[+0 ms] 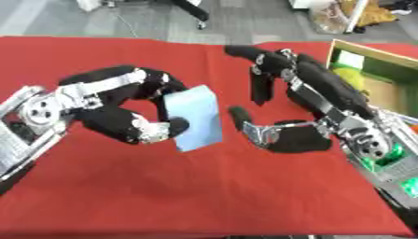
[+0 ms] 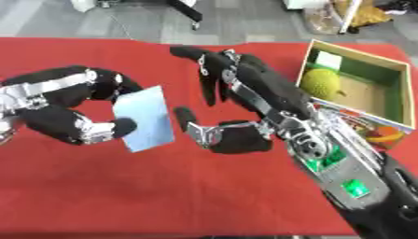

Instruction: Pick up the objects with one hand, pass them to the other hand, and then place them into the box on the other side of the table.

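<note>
Pale blue block (image 1: 194,116), tilted upright above the red tablecloth (image 1: 204,186). Left of the block: left hand (image 1: 135,116), fingers and thumb curled around its left edge. Right of the block, just apart: right hand (image 2: 237,112), fingers spread and relaxed. Far right of the block: open cardboard box (image 2: 400,88) containing a yellow-green fruit (image 2: 320,81).
</note>
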